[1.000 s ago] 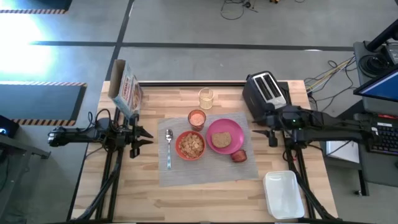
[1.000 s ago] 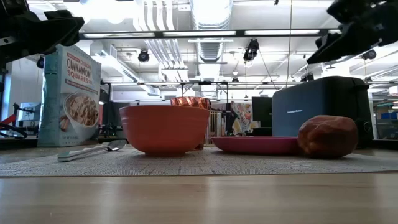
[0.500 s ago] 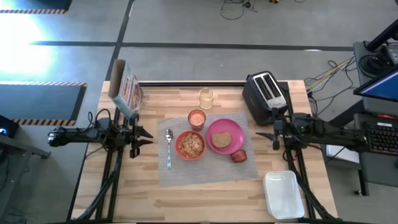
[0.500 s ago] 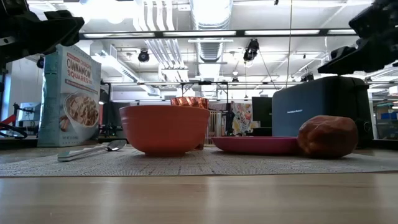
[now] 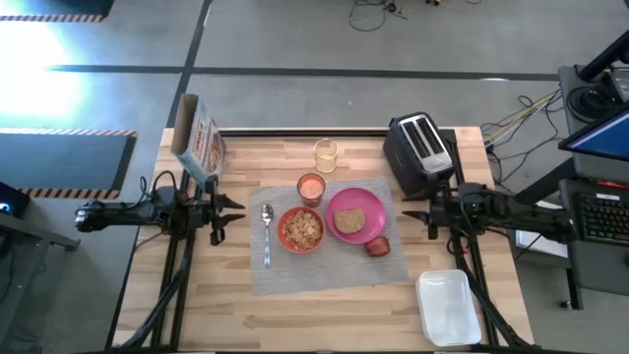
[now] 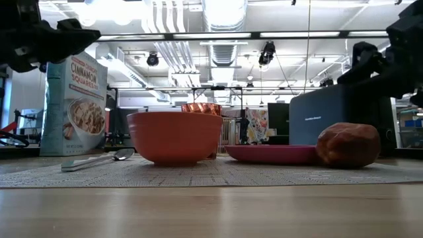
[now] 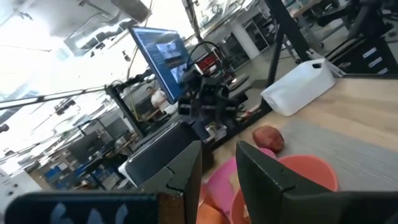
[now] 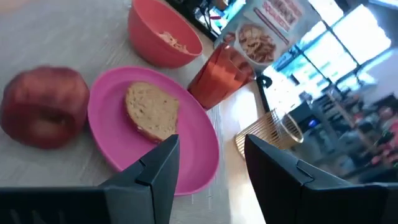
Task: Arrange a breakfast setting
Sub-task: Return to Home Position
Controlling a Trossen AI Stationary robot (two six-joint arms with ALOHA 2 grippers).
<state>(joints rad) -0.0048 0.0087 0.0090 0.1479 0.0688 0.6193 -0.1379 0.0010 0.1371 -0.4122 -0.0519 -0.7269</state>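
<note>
High view, placemat: we see the grey woven placemat (image 5: 334,273) at the centre of the frame, flat on the wooden table (image 5: 324,320).
High view, plate and toast: the pink plate (image 5: 374,208) sits on the mat right of centre, with the toast slice (image 5: 349,221) lying on it.
High view, bowl: the red-orange bowl (image 5: 282,234) stands on the mat just left of the plate, with cereal (image 5: 301,229) in it.
High view, cup: the orange cup (image 5: 312,187) stands at the mat's upper edge, above the gap between bowl and plate.
High view, spoon: the metal spoon (image 5: 266,236) lies on the mat just left of the bowl, running up and down the frame.
High view, apple: the dark-red apple (image 5: 378,247) rests on the mat at the plate's lower right rim.
High view, grippers: the left gripper (image 5: 234,209) hangs at centre left, beside the mat. The right gripper (image 5: 408,213) hangs at centre right, below the toaster (image 5: 420,147).
Low view: we find the bowl at centre, the spoon to its left, and the plate and apple at right. The cereal box (image 6: 77,102) stands behind at left, and the grippers are dark in the upper corners.
Left wrist view, jaws: a narrow gap, nothing between them.
Right wrist view, jaws: part open and empty, with the plate, toast and apple beyond.
</note>
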